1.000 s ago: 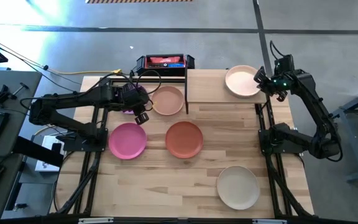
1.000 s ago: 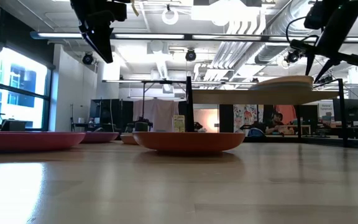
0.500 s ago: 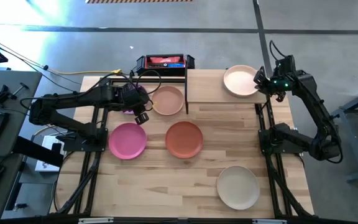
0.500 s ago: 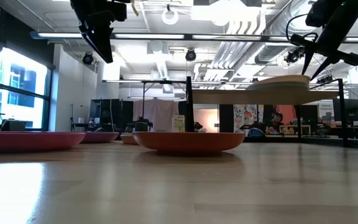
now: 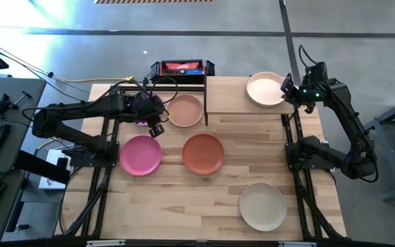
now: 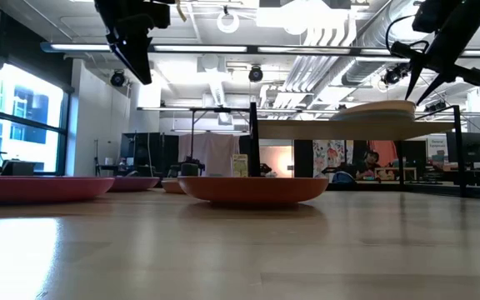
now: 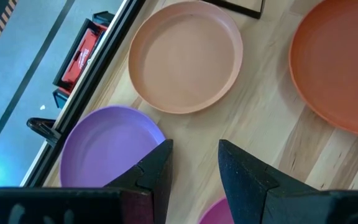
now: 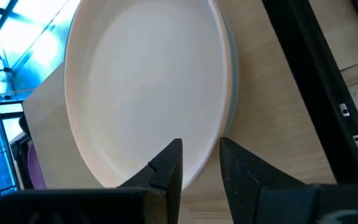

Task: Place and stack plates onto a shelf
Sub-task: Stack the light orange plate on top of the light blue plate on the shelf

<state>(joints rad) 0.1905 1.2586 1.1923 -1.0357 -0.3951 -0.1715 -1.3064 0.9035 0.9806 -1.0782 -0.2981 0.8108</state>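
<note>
Pale peach plate (image 5: 265,88) rests on the light-wood shelf (image 5: 228,96), over a teal one; my right gripper (image 5: 288,89), jaws parted and empty, sits at its rim (apparently just released). Left gripper (image 5: 158,127) hovers open above the purple plate (image 7: 107,146).

Bright, even overhead light throughout. High view: pale blue-white glare on floor (image 5: 81,27) at upper left; soft short shadows under arms. Low view: ceiling lights (image 6: 315,21) blown out, window (image 6: 23,117) at left bright, sheen on near tabletop (image 6: 32,250), which is blurred. Wrist views: fingers (image 7: 157,171) close to lens and soft; blue glare on floor at edge.
</note>
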